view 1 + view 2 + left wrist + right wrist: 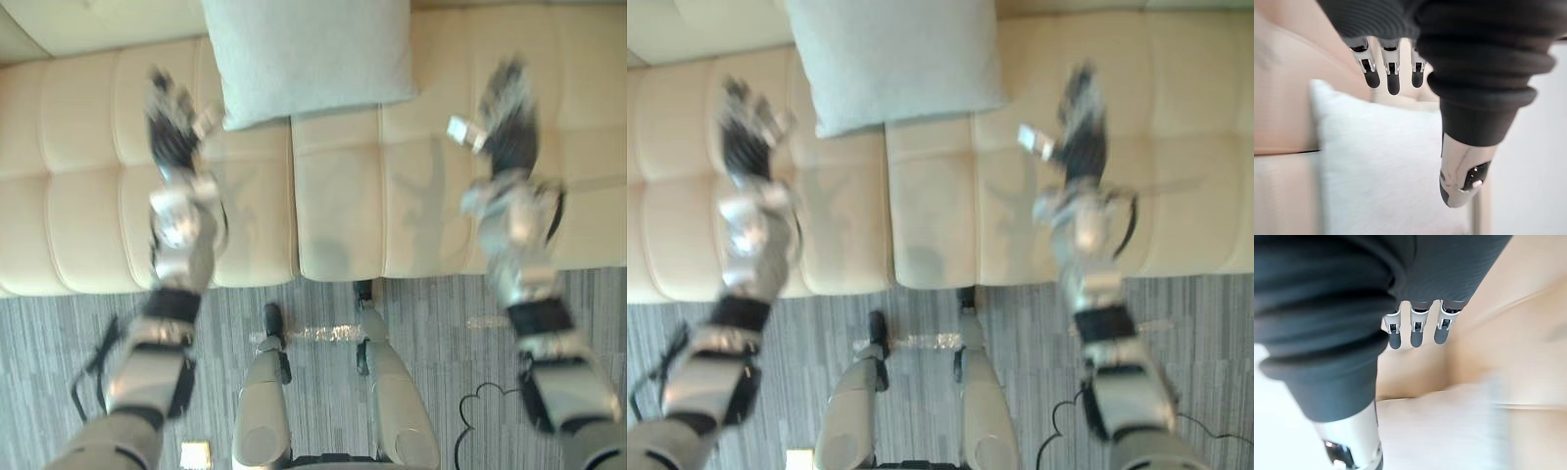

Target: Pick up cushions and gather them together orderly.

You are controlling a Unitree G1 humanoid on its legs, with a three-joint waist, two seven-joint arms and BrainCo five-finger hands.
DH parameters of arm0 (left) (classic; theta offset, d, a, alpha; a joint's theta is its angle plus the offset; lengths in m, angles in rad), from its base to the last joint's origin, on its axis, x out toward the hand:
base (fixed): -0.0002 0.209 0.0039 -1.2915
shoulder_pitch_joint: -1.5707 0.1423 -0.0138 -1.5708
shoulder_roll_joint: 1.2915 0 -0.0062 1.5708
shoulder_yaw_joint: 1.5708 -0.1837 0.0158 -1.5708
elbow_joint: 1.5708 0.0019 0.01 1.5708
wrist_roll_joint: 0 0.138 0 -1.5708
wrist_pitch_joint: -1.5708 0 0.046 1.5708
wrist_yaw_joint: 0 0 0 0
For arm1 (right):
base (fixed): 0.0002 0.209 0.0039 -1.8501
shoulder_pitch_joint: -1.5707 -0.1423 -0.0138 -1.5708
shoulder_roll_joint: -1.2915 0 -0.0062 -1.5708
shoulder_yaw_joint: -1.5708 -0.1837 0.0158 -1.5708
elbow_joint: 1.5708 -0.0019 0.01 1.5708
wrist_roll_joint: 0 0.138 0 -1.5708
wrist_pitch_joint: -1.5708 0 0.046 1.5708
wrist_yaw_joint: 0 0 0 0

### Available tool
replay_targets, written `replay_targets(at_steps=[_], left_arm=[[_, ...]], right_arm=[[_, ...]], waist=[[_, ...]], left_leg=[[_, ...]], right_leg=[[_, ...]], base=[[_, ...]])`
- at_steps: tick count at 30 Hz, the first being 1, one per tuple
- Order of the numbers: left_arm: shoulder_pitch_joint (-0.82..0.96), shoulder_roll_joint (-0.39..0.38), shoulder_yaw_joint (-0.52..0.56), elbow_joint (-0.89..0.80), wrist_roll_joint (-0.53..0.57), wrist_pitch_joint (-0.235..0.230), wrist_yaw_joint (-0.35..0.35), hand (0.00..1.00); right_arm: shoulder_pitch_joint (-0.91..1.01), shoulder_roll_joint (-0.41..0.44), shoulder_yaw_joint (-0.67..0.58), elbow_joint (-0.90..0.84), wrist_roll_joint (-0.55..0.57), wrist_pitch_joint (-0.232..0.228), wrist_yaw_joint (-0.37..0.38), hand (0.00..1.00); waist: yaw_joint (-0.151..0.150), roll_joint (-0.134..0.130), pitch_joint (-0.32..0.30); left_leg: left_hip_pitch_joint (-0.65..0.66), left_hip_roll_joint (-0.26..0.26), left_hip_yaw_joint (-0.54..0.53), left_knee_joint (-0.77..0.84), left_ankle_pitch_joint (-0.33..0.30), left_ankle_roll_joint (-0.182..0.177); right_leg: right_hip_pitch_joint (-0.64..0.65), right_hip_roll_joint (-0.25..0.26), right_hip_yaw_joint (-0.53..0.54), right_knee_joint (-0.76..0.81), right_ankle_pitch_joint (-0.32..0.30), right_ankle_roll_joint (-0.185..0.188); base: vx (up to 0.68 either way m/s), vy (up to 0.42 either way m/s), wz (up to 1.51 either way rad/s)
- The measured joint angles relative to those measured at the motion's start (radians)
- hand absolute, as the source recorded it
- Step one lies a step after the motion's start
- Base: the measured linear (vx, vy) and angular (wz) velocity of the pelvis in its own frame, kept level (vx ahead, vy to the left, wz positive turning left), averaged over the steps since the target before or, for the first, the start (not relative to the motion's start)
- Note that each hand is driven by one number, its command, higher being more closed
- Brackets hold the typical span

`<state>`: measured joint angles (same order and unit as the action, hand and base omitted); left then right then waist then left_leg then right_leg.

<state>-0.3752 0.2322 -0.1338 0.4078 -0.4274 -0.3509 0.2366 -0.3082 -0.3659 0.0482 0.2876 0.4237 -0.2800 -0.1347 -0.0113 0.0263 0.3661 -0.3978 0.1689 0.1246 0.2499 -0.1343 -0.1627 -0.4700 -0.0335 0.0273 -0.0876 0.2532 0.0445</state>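
Cushion [309, 54] lies on sofa [88, 166] between empty, straight-fingered left hand [174, 122] and right hand [509, 117].

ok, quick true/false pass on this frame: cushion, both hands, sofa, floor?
1. The pale cushion rests on the cream sofa. True.
2. The left hand is curled round the cushion. False: its fingers are straight and it holds nothing, beside the cushion's near corner.
3. The right hand is open over the sofa seat, apart from the cushion. True.
4. Both hands are on the same side of the cushion. False: one is on each side of it.
5. The floor in front of the sofa is bare wood. False: it is grey striped carpet.
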Motion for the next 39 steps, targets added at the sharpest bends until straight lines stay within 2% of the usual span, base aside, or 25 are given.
replay_targets(at_steps=[3, 5, 8, 10, 12, 16, 24, 28, 29, 30, 31, 32, 33, 34, 35, 36, 37, 38, 39], left_arm=[[0.193, -0.071, -0.046, 0.028, 0.077, 0.020, -0.061, 0.00], [0.291, -0.098, -0.052, 0.133, 0.131, 0.042, -0.098, 0.00], [0.334, -0.101, -0.044, 0.249, 0.176, 0.053, -0.111, 0.00], [0.358, -0.099, -0.028, 0.385, 0.239, 0.067, -0.113, 0.00], [0.358, -0.100, -0.007, 0.489, 0.281, 0.087, -0.114, 0.00], [0.373, -0.096, 0.000, 0.598, 0.373, 0.125, -0.137, 0.00], [0.392, -0.099, 0.038, 0.629, 0.427, 0.143, -0.154, 0.00], [0.381, -0.094, 0.039, 0.645, 0.432, 0.150, -0.153, 0.00], [0.348, -0.091, 0.041, 0.644, 0.437, 0.159, -0.153, 0.00], [0.343, -0.091, 0.043, 0.644, 0.439, 0.161, -0.153, 0.00], [0.334, -0.100, 0.071, 0.640, 0.445, 0.162, -0.153, 0.00], [0.325, -0.107, 0.104, 0.628, 0.445, 0.162, -0.152, 0.00], [0.327, -0.104, 0.106, 0.616, 0.445, 0.163, -0.152, 0.00], [0.328, -0.104, 0.106, 0.612, 0.445, 0.163, -0.152, 0.00], [0.338, -0.096, 0.110, 0.590, 0.445, 0.163, -0.152, 0.00], [0.333, -0.090, 0.123, 0.586, 0.445, 0.166, -0.151, 0.00], [0.334, -0.104, 0.139, 0.592, 0.444, 0.170, -0.151, 0.00], [0.336, -0.116, 0.141, 0.599, 0.444, 0.170, -0.151, 0.00], [0.324, -0.127, 0.156, 0.604, 0.442, 0.167, -0.152, 0.00]], right_arm=[[0.170, 0.100, -0.006, 0.051, -0.084, 0.001, 0.039, 0.00], [0.273, 0.175, -0.004, 0.162, -0.148, 0.005, 0.069, 0.00], [0.327, 0.215, 0.000, 0.284, -0.192, 0.010, 0.089, 0.00], [0.348, 0.236, 0.002, 0.402, -0.243, 0.023, 0.096, 0.00], [0.351, 0.253, -0.006, 0.494, -0.267, 0.026, 0.097, 0.00], [0.366, 0.268, -0.046, 0.616, -0.266, 0.047, 0.111, 0.00], [0.381, 0.274, -0.082, 0.688, -0.255, 0.072, 0.120, 0.00], [0.346, 0.275, -0.079, 0.716, -0.255, 0.083, 0.118, 0.00], [0.340, 0.276, -0.076, 0.712, -0.254, 0.083, 0.116, 0.00], [0.339, 0.276, -0.074, 0.712, -0.254, 0.082, 0.116, 0.00], [0.326, 0.278, -0.072, 0.713, -0.253, 0.086, 0.116, 0.00], [0.319, 0.287, -0.074, 0.712, -0.253, 0.094, 0.116, 0.00], [0.330, 0.291, -0.074, 0.712, -0.253, 0.095, 0.116, 0.00], [0.334, 0.292, -0.074, 0.713, -0.254, 0.096, 0.116, 0.00], [0.355, 0.299, -0.073, 0.716, -0.256, 0.098, 0.117, 0.00], [0.352, 0.303, -0.075, 0.722, -0.257, 0.098, 0.117, 0.00], [0.331, 0.305, -0.075, 0.721, -0.257, 0.096, 0.116, 0.00], [0.322, 0.295, -0.078, 0.722, -0.257, 0.094, 0.114, 0.00], [0.290, 0.296, -0.077, 0.731, -0.258, 0.095, 0.114, 0.00]], waist=[[-0.007, -0.001, -0.024], [-0.008, -0.004, -0.105], [-0.010, -0.011, -0.145], [-0.009, -0.026, -0.195], [-0.010, -0.041, -0.213], [-0.011, -0.050, -0.229], [-0.015, -0.063, -0.250], [-0.013, -0.077, -0.243], [-0.019, -0.096, -0.233], [-0.018, -0.099, -0.231], [-0.001, -0.096, -0.229], [-0.001, -0.091, -0.221], [-0.001, -0.089, -0.218], [-0.002, -0.091, -0.218], [0.003, -0.125, -0.241], [0.004, -0.144, -0.249], [0.024, -0.126, -0.256], [0.029, -0.098, -0.271], [0.048, -0.115, -0.249]], left_leg=[[0.063, -0.002, -0.001, 0.010, -0.027, 0.007], [0.112, -0.012, -0.002, -0.016, -0.030, 0.011], [0.186, -0.024, -0.002, -0.043, -0.035, 0.019], [0.231, -0.042, 0.000, -0.064, -0.040, 0.030], [0.264, -0.056, -0.001, -0.075, -0.040, 0.037], [0.324, -0.072, 0.000, -0.097, -0.039, 0.046], [0.393, -0.078, 0.032, -0.125, -0.040, 0.049], [0.377, -0.076, 0.065, -0.108, -0.043, 0.054], [0.340, -0.083, 0.070, -0.064, -0.052, 0.064], [0.332, -0.084, 0.071, -0.059, -0.052, 0.068], [0.315, -0.056, 0.096, -0.061, -0.040, 0.091], [0.306, -0.037, 0.100, -0.054, -0.029, 0.083], [0.313, -0.038, 0.087, -0.054, -0.017, 0.083], [0.314, -0.039, 0.081, -0.055, -0.013, 0.084], [0.294, -0.056, 0.057, -0.022, -0.004, 0.084], [0.256, -0.065, 0.056, 0.021, -0.005, 0.083], [0.205, -0.065, 0.051, 0.018, -0.009, 0.078], [0.192, -0.056, 0.039, -0.015, 0.000, 0.082], [0.194, -0.069, 0.068, -0.057, 0.077, 0.110]], right_leg=[[0.067, -0.003, -0.002, 0.000, -0.016, 0.005], [0.109, -0.012, -0.011, 0.000, -0.025, 0.013], [0.175, -0.024, -0.012, -0.001, -0.043, 0.027], [0.209, -0.041, -0.013, -0.001, -0.055, 0.040], [0.233, -0.056, -0.012, -0.001, -0.060, 0.047], [0.281, -0.070, -0.012, -0.002, -0.069, 0.058], [0.317, -0.069, 0.016, -0.001, -0.075, 0.060], [0.265, -0.059, 0.039, 0.058, -0.076, 0.056], [0.222, -0.063, 0.038, 0.100, -0.069, 0.056], [0.217, -0.063, 0.040, 0.101, -0.060, 0.064], [0.214, -0.063, 0.043, 0.065, -0.002, 0.133], [0.147, -0.057, -0.021, 0.351, -0.188, 0.056], [0.118, -0.073, -0.051, 0.572, -0.311, 0.056], [0.117, -0.082, -0.059, 0.635, -0.339, 0.061], [0.131, -0.126, -0.074, 0.814, -0.397, 0.071], [0.118, -0.116, -0.079, 0.787, -0.395, 0.094], [0.152, -0.086, -0.068, 0.667, -0.387, 0.111], [0.195, -0.067, -0.054, 0.594, -0.398, 0.113], [0.201, -0.079, -0.025, 0.749, -0.481, 0.122]], base=[[0.03, 0.078, -0.02], [0.06, 0.074, 0.07], [0.06, 0.069, 0.06], [0.02, 0.070, 0.04], [0.02, 0.076, 0.03], [0.01, 0.047, 0.01], [0.01, 0.015, -0.10], [-0.05, -0.007, -0.30], [-0.11, -0.021, -0.12], [-0.19, -0.026, -0.30], [-0.19, -0.006, -0.29], [-0.20, 0.004, -0.12], [-0.10, 0.015, 0.16], [-0.07, -0.099, 0.60], [-0.06, -0.137, 0.49], [-0.18, -0.130, 0.35], [-0.16, -0.029, -0.06], [-0.28, 0.056, -0.26], [-0.20, -0.025, -0.22]])
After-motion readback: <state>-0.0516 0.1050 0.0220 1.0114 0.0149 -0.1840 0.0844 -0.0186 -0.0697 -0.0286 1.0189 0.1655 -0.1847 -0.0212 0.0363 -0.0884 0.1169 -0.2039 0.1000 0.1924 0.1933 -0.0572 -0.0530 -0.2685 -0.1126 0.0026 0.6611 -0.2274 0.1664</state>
